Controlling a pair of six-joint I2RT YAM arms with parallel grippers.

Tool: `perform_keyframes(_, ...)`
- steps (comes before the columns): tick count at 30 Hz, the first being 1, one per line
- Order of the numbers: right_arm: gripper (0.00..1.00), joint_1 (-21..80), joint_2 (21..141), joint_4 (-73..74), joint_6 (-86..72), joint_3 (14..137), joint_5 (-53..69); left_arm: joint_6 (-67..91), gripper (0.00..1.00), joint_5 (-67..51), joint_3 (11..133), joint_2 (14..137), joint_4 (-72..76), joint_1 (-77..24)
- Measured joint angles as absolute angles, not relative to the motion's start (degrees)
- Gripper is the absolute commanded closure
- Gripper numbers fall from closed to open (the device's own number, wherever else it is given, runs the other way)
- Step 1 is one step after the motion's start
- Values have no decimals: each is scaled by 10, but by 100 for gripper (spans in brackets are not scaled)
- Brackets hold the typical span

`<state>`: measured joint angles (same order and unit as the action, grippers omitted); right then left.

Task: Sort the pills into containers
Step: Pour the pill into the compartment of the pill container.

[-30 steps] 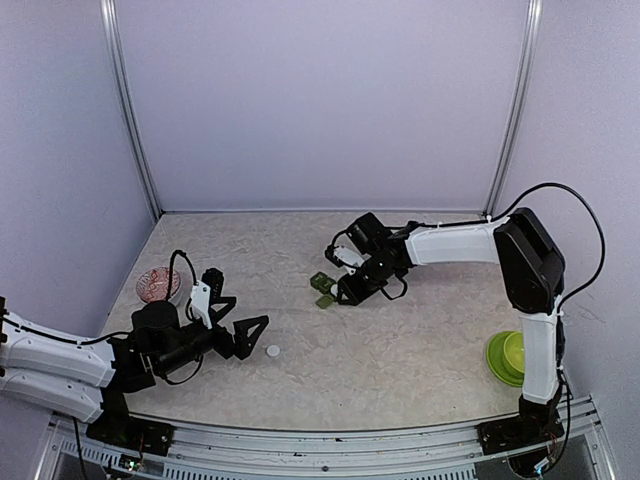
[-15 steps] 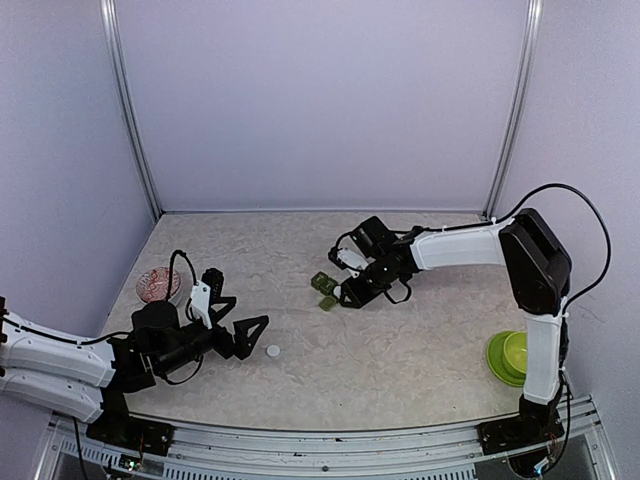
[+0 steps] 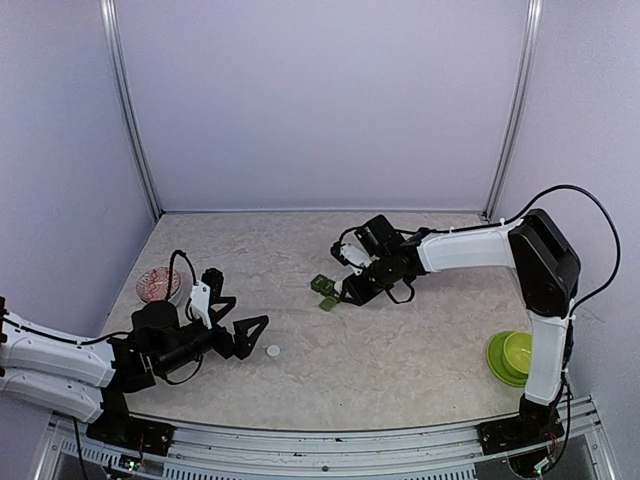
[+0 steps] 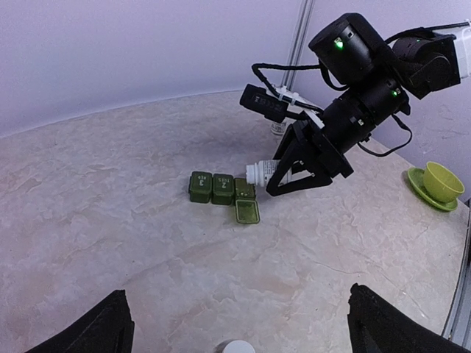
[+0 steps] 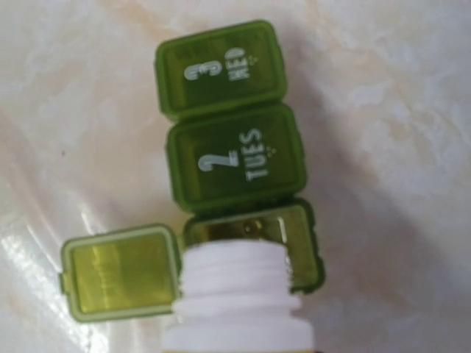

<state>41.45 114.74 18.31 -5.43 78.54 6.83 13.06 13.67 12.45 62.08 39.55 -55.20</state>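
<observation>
The pouring step is in hand, by my reading. Over the bench [image 3: 400, 350], the right gripper [image 3: 345, 291] is clamped on the body of a white pill bottle [image 5: 239, 294], tipped with its uncapped, threaded neck pointing forward and down. The left gripper [image 3: 250, 310] is spread wide and holds nothing, raised over the bench and well apart from the work. A small white cap [image 3: 272, 351] lies just ahead of it, probably the bottle's own.

Directly beyond the right gripper's fingertips sits the green pill organizer [image 5: 228, 147], a short strip of three cells flat on the bench. The farthest cell is marked "3 WED" and the middle one "2 TUES", both with lids shut. The nearest cell [image 5: 246, 228] is open, and its lid [image 5: 118, 271] is folded out flat to one side.

The bottle mouth hangs just over the near rim of that open cell and hides part of it. Something glints yellowish inside, but I cannot tell whether a pill is there.

The next move calls for a slight further tilt or a gentle shake, with the mouth kept centred over the cell so nothing spills onto the bench.
</observation>
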Motion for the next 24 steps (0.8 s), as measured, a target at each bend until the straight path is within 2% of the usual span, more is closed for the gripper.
perform_keyframes(10,88,415,1114,137,-54,738,66,131,1,136,124,621,396,-551)
perform_keyframes(24,89,415,1078,-7,-55,640,78,133,1,136,124,621,397,-551)
